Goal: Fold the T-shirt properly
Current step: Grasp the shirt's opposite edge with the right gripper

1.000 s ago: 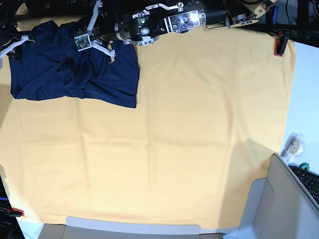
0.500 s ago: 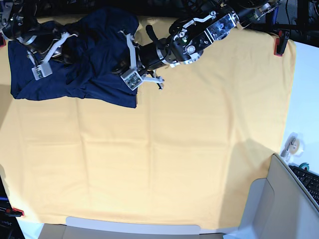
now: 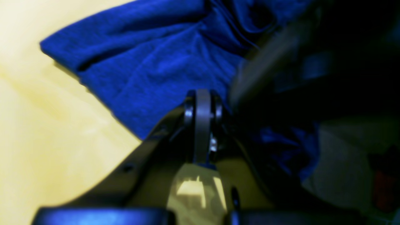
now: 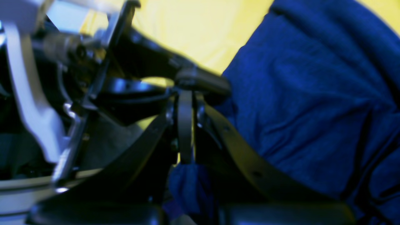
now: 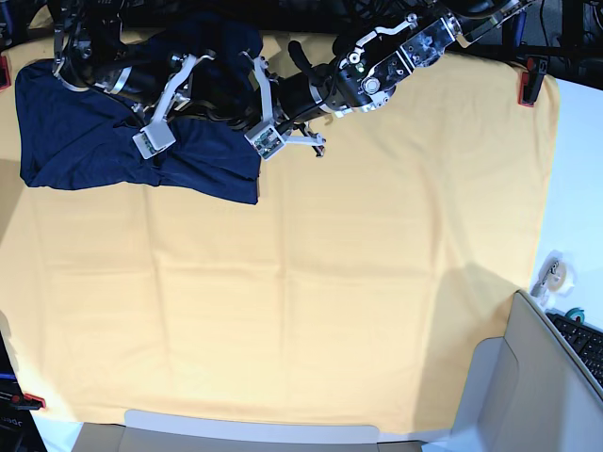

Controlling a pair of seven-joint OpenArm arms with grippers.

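Along the desk's (image 5: pixel 377 282) far-left corner the crumpled navy knit T-shirt (image 5: pixel 75 141) runs sideways; both claws, left (image 5: pixel 267 141) and right (image 5: pixel 153 141), are closed but empty above its cloth side by side.

Yellow cloth (image 5: pixel 330 282) covers the bench, red clamp (image 5: pixel 529 83) at far corner, tape roll (image 5: pixel 552 273) and keyboard (image 5: pixel 586 341) alongside.

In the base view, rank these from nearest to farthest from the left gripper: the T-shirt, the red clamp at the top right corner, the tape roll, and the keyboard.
From the left gripper:
1. T-shirt, right beneath it, top left.
2. Red clamp, top right cloth corner.
3. Tape roll, right edge, lower down.
4. Keyboard, bottom right, just past the tape roll.
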